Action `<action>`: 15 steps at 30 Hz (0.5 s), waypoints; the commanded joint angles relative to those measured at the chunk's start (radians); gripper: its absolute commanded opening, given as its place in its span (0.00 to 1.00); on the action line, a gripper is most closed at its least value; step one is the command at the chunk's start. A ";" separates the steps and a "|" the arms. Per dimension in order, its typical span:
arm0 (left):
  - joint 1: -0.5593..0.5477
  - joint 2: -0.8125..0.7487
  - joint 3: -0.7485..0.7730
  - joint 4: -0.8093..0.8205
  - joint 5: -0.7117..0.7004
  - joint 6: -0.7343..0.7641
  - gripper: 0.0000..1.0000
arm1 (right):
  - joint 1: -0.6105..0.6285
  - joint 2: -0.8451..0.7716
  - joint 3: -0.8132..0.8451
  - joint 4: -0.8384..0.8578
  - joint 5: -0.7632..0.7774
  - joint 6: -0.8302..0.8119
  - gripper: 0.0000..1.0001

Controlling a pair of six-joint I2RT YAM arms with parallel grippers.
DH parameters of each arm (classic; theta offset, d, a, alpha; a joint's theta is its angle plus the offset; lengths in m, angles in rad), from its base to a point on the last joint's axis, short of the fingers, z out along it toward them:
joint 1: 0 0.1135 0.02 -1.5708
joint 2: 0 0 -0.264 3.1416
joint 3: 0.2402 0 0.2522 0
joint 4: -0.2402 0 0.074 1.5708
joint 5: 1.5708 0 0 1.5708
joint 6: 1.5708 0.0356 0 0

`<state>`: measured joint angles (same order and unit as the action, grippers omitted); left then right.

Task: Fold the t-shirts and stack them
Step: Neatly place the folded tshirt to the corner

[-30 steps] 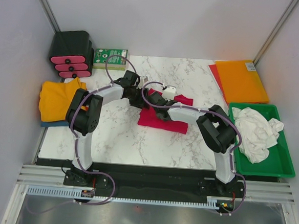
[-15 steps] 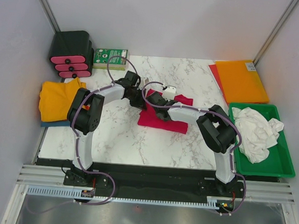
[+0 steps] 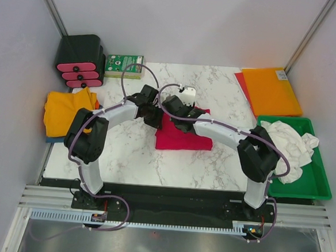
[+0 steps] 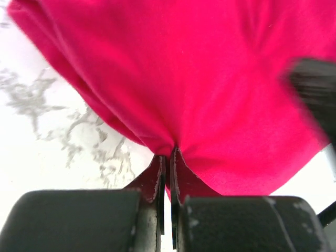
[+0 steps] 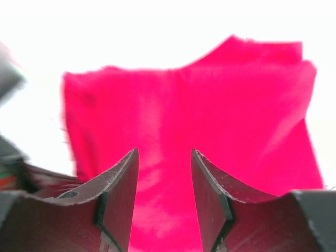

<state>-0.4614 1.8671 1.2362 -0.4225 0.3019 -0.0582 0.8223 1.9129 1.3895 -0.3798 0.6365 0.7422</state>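
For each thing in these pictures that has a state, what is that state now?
crimson-red cloth t-shirt: partly folded on the marble table, one edge pinched.
left gripper: shut on the crimson-red cloth t-shirt.
right gripper: open above that shirt, holding nothing.
golden-yellow cloth t-shirt: roughly folded, at the table's left edge.
white cloth t-shirt: crumpled, unfolded, in the green plastic tray.
flat orange plastic sheet: lying flat, far right corner.

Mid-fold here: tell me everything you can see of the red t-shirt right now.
The red t-shirt is soft crimson cloth, partly folded into a rumpled, roughly rectangular bundle lying on the marble table. The left gripper is shut, its fingers pinching a gathered fold at the shirt's edge on the left arm's side. The right gripper hangs open over it, not gripping.
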 commanded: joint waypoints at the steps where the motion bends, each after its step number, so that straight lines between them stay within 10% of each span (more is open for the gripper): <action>1: 0.004 -0.100 0.028 -0.055 -0.029 0.057 0.02 | 0.011 -0.147 0.052 0.006 0.068 -0.036 0.53; 15: 0.029 -0.336 0.138 -0.254 -0.159 0.208 0.02 | 0.017 -0.364 -0.158 -0.014 0.147 -0.040 0.53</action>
<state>-0.4522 1.6306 1.2793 -0.5976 0.2108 0.0433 0.8345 1.6009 1.2881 -0.3801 0.7441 0.7017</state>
